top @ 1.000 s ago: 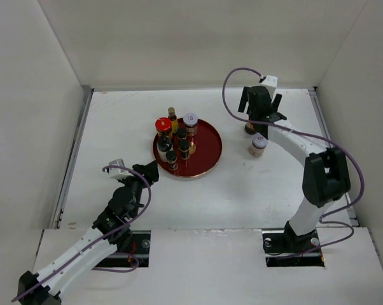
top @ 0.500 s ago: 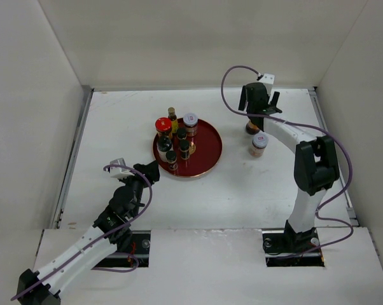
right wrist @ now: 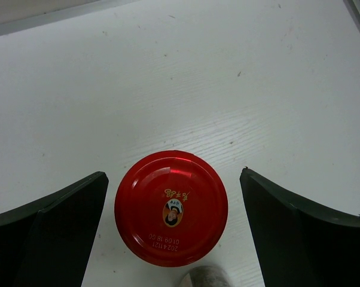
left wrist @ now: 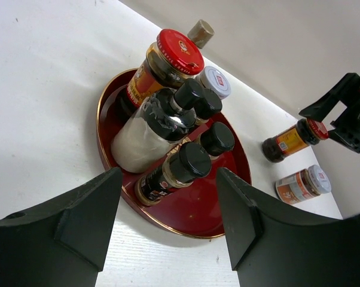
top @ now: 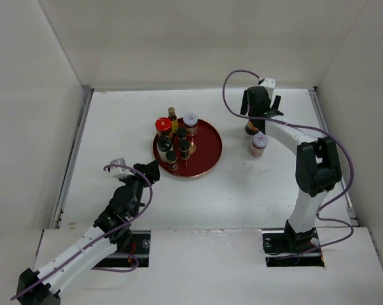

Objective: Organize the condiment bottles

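Right hand [top: 259, 113] shifts slightly back over the red-capped jar [right wrist: 171, 206], fingers wide apart; left hand [top: 150, 170] hasn't budged, half open, empty.

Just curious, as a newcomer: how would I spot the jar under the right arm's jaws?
Find the round red tray. Right of it, off the tray, two jars stand; take the rear one, the amber jar. Its red cap sets it apart from the white-lidded jar beside it.

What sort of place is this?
Probably a lab robot cell: a white table boxed by plain panels, left arm and right arm bolted at its edge, condiment bottles staged on a red tray.
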Controlling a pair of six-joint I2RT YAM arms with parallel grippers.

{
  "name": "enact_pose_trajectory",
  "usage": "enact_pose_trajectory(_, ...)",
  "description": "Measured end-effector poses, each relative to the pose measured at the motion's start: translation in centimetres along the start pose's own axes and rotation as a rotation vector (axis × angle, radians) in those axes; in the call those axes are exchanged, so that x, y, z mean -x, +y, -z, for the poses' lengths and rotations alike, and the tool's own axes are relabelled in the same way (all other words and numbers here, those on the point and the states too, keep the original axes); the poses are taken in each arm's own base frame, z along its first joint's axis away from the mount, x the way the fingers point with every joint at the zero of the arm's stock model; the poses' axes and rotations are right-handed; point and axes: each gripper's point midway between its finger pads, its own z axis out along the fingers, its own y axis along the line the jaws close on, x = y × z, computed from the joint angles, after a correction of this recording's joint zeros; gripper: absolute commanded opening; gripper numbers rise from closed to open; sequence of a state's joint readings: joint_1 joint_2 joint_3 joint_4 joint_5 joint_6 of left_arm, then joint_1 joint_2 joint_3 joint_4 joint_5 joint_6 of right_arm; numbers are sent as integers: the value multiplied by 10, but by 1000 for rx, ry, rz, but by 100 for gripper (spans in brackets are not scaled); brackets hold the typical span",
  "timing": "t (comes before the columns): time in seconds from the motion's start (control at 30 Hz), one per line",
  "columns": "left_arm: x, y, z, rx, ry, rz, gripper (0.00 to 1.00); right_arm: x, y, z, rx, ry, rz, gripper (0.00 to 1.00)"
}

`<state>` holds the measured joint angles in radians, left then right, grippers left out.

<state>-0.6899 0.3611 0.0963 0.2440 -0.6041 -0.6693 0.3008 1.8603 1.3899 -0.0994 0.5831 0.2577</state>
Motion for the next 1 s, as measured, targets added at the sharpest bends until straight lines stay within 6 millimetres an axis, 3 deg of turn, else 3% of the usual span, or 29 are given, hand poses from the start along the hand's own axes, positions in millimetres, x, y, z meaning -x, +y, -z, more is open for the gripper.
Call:
enact_pose_trajectory(0.6,0,0,0,-2,2,0,62,-10,8,-5,49,38,-56,85)
enact_pose_trajectory(0.73,0,0,0,-3,2,0,62,-14,7,-9,46,50,-61,78)
enact_pose_trajectory(0.9,0,0,0,-2,2,0,62,-16,4,-12,42,57,-73,54)
enact_pose_trajectory(1.0,0,-1,0,-3,1,1,62,-15,4,-12,44,56,-76,47)
